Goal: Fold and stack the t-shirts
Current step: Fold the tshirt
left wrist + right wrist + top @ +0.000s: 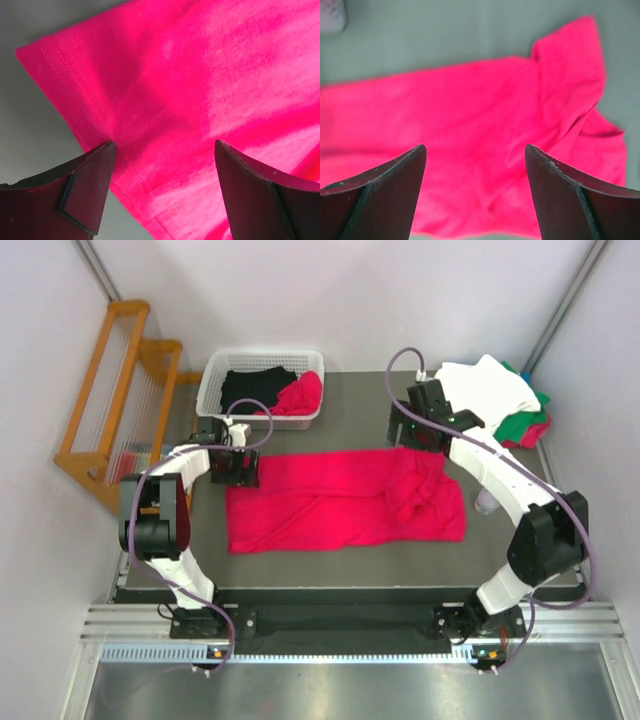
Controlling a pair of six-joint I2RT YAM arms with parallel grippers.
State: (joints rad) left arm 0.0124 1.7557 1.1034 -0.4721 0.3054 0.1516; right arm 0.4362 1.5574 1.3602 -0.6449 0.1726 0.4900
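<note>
The crimson t-shirt (340, 502) lies folded lengthwise on the table (350, 570). The left gripper (162, 150) is released above its hemmed corner. The right gripper (475, 150) is also released, holding nothing.

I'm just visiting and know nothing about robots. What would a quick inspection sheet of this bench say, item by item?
Surface: dark grey table, bare along its near edge.
Job's things: crimson t-shirt spread flat mid-table, bunched at its right end; stack of folded t-shirts at the far right corner, white on top, green and red beneath.
Clutter: white lattice basket at the far left holding black and red garments; small clear cup by the shirt's right edge.
Grippers: left gripper open over the shirt's hemmed corner; right gripper open above the shirt, holding nothing.
Cables: purple cables looped along both arms.
Surroundings: white walls; wooden rack at left.
</note>
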